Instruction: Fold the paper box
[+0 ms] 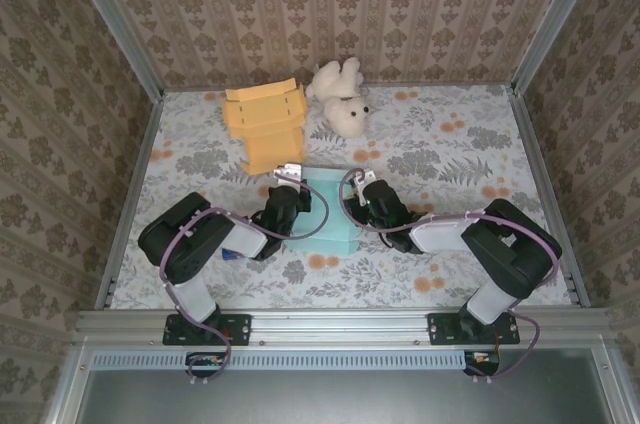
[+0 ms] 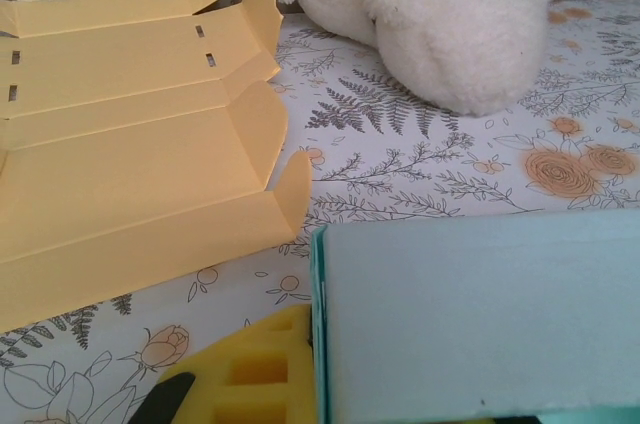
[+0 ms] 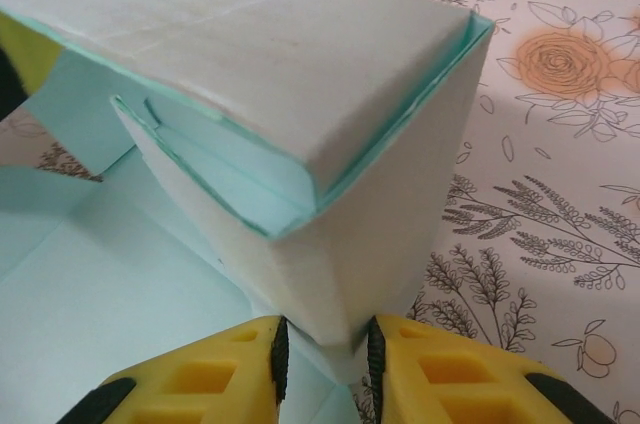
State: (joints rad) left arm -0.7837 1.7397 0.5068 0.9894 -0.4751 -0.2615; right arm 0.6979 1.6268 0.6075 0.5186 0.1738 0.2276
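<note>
Three papered walls (image 1: 340,4), floral tabletop (image 1: 450,154), box (image 1: 333,206)

Damask-papered walls (image 1: 350,4) enclose a floral-patterned table (image 1: 470,159) on three sides

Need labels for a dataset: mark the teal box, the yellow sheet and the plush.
teal box (image 3: 385,214), right wrist view, its upright side wall.
yellow sheet (image 2: 130,174), left wrist view, its middle panel.
plush (image 1: 342,96), top view, middle of its body.
</note>
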